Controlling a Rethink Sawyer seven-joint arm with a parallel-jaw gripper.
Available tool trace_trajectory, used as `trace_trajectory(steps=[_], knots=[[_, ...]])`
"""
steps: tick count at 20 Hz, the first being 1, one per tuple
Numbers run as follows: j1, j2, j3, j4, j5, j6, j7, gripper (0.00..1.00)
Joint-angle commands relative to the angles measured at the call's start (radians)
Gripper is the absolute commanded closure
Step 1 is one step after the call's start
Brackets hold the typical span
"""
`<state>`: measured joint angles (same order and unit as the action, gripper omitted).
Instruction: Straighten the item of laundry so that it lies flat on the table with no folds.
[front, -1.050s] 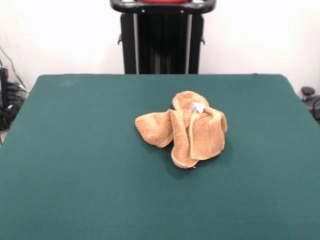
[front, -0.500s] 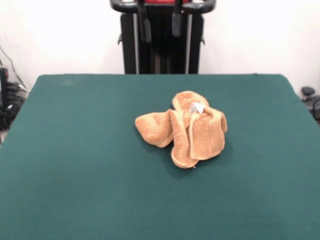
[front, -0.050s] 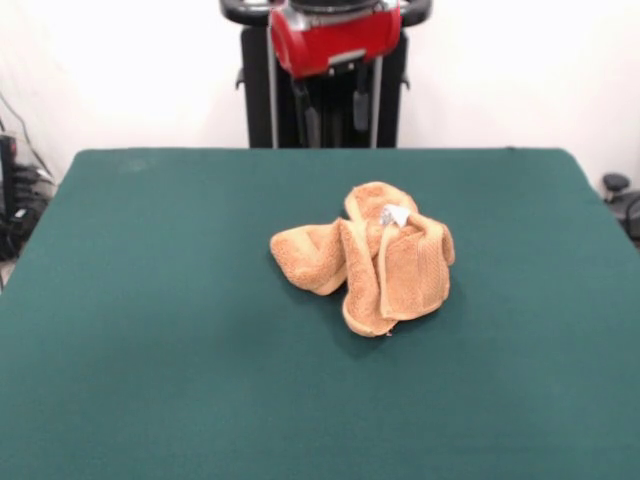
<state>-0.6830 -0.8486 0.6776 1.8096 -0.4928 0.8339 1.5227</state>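
The item of laundry (front, -0.050s: 365, 258) is an orange-tan terry towel lying crumpled in a bunched heap near the middle of the dark green table (front, -0.050s: 150, 320). A small white tag (front, -0.050s: 394, 215) shows on its upper right fold. My gripper (front, -0.050s: 335, 125) hangs from a red housing at the top of the front view. It is above the table's far edge, well behind the towel and apart from it. Its two dark fingers (front, -0.050s: 306, 115) stand spread, open, with nothing between them.
The black pedestal (front, -0.050s: 325, 100) rises behind the table's far edge. Cables and dark gear (front, -0.050s: 15, 190) sit off the left side, and a black object (front, -0.050s: 620, 195) lies off the right side. Green felt surrounds the towel on all sides.
The gripper has come down into view from the top edge, its red housing now showing. The towel has not moved.
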Motion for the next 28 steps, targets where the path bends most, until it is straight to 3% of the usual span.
trace_trajectory(steps=[1,8,28], knots=[[0.055,0.073,-0.058,-0.033,-0.05,-0.074,0.079,0.0],[0.101,0.18,-0.105,-0.102,-0.114,-0.119,0.094,0.0],[0.118,0.32,-0.089,-0.174,-0.091,-0.191,0.043,0.0]])
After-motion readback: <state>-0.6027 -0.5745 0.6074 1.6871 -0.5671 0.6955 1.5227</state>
